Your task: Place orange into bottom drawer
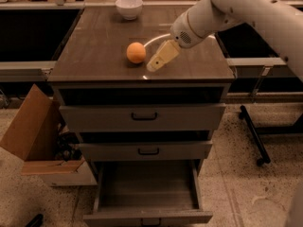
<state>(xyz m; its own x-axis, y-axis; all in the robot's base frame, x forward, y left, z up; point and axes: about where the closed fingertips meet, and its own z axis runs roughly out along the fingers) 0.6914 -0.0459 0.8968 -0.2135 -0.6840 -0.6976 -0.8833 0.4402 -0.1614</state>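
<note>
My tool [154, 65] hangs low over the surface [94, 51], just right of the orange [136, 52], apart from it; grip state, cannot tell. Step: approach. Next: enclose orange, lift, carry down to the open bottom drawer [147, 193].

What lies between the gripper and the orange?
Nothing: in the camera view only a narrow strip of bare cabinet top separates the orange from the gripper beside it, near the front edge.
</note>
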